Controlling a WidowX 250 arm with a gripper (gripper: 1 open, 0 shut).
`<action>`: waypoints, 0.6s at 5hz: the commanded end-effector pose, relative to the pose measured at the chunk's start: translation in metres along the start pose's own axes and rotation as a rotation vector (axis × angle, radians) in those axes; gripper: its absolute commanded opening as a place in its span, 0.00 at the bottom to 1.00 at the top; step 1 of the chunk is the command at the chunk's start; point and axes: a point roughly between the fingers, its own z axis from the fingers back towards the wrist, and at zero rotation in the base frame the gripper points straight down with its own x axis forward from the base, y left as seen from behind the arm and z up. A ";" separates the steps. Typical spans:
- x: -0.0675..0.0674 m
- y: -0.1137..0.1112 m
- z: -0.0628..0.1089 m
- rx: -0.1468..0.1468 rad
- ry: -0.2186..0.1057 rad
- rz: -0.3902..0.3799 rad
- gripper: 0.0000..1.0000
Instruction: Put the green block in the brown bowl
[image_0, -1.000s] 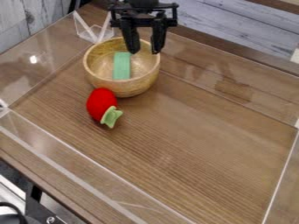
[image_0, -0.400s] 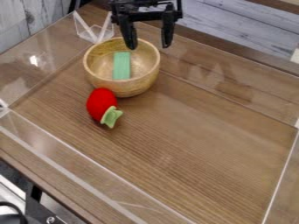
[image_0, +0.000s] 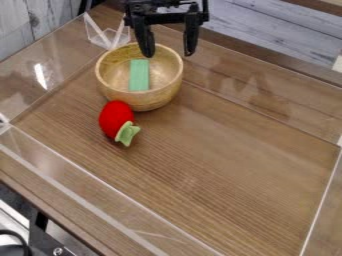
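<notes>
The end effector (image_0: 168, 44) hangs above the far rim of the brown bowl (image_0: 139, 79), its two dark fingers (image_0: 148, 40) spread wide apart with nothing between them, pointing steeply down. Below it and a little toward the camera, the green block (image_0: 139, 72) lies flat on the bowl's floor, its long axis running roughly from the far wall toward the near wall, so it sits fully inside the thick wooden walls and not propped on the rim. That placement suits a long, narrow bar: laid along the bowl's inner width it has nowhere to tip or roll out. The wide, empty spread of the fingers fits a release: the block rests on its own and nothing grips it, so the task looks essentially done, with only a clear retreat left to judge. The fingers stand apart from the bowl's rim, which keeps them from nudging the bowl as the arm leaves. Further from the end effector, toward the camera and beyond the bowl's near wall, a red strawberry-like toy (image_0: 118, 121) with a small green leaf end lies on the wooden counter (image_0: 227, 150), close beside the bowl and playing no part here.
</notes>
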 end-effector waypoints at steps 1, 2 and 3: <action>-0.026 -0.026 0.020 0.006 -0.073 -0.048 1.00; -0.045 -0.060 0.014 0.018 -0.067 -0.095 1.00; -0.055 -0.074 0.002 0.033 -0.056 -0.155 1.00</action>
